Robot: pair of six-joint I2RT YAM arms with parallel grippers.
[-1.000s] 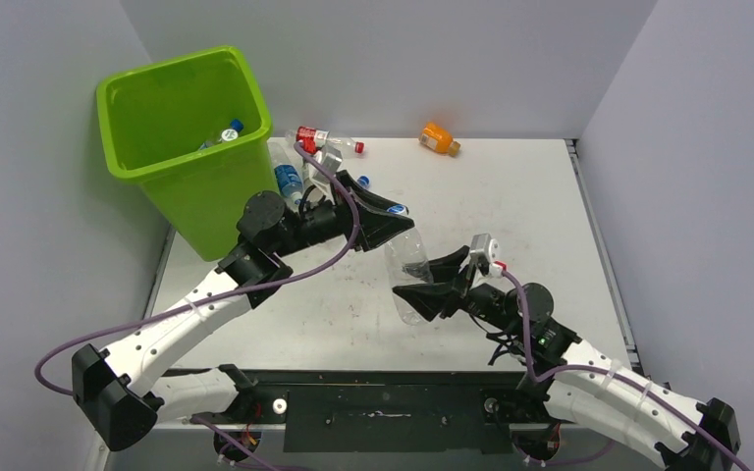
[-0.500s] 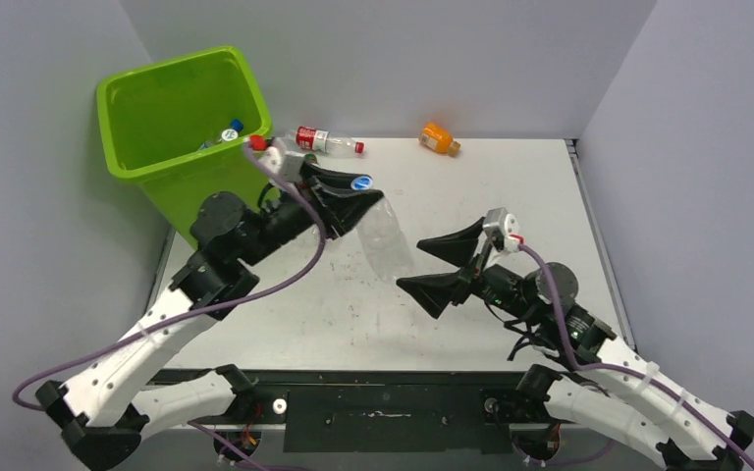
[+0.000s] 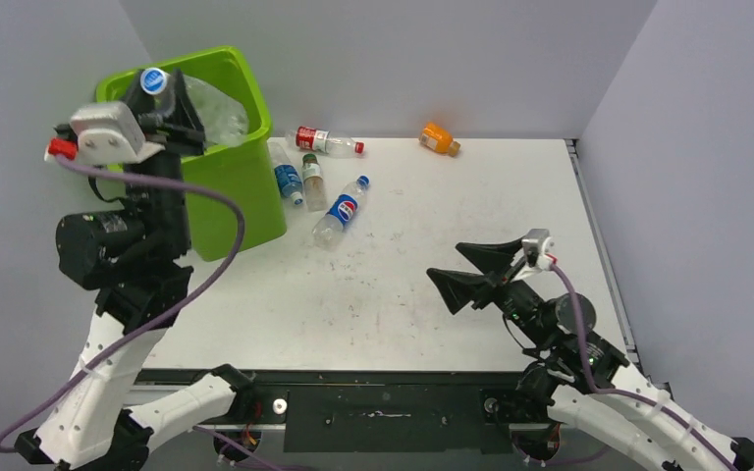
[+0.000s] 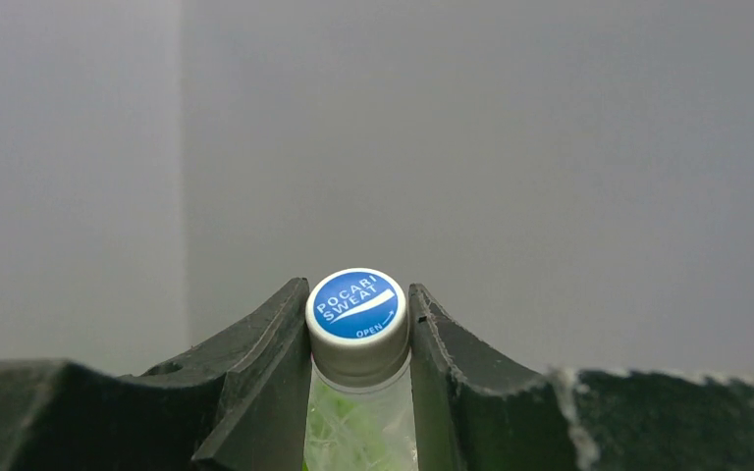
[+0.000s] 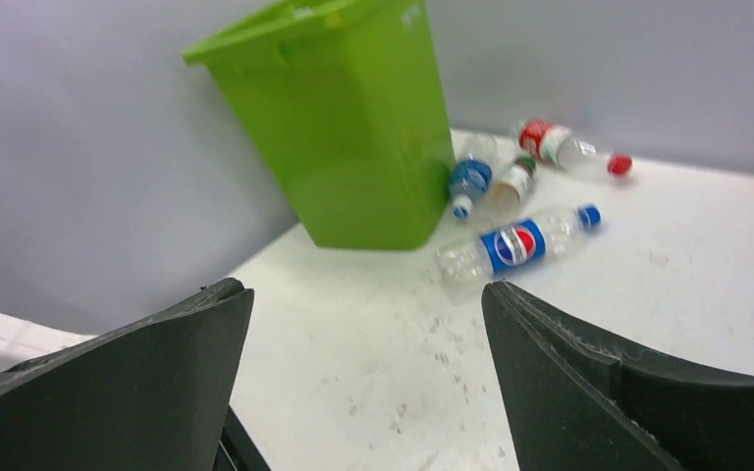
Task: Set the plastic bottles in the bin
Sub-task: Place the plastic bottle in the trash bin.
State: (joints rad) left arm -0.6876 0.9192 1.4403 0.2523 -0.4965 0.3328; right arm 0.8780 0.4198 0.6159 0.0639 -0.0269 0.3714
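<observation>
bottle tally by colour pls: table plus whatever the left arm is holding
Blue-label bottles, on table: 2
Red-label bottle, on table: 1
Orange bottle, on table: 1
Green-capped bottle, on table: 1
Clear blue-capped bottle, in left gripper over the bin: 1
Total: 6, not counting inside the bin

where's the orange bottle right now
In the top view the orange bottle lies alone at the far edge of the table, right of the red-labelled bottle and well away from the bin.
</observation>
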